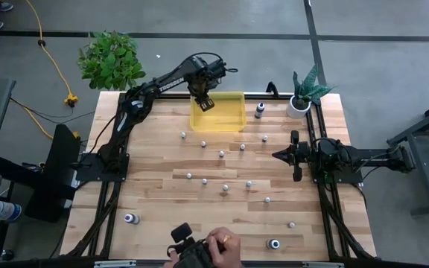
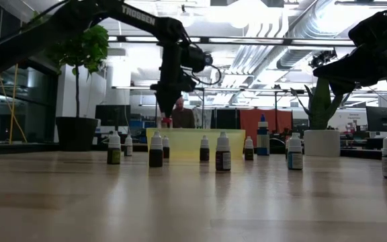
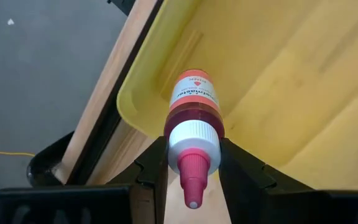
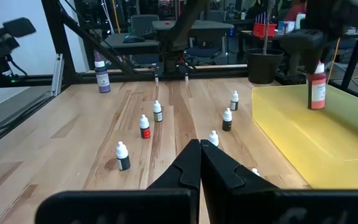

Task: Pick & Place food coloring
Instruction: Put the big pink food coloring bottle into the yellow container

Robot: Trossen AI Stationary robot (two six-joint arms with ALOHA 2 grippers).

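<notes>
Your left gripper (image 3: 193, 163) has its fingers clamped on a red food coloring bottle (image 3: 194, 109), long axis vertical, cap up, above the yellow bin (image 1: 229, 119) at the desk's 12 o'clock edge. Right gripper (image 4: 199, 163), fingers closed and empty, waits at 3 o'clock.

Bottle (image 3: 194, 109) above bin (image 1: 229, 119) corner

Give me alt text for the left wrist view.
The left claw grips a red food coloring bottle by its white cap, pink nozzle toward the camera, above the yellow bin at the wooden table's edge.
</notes>
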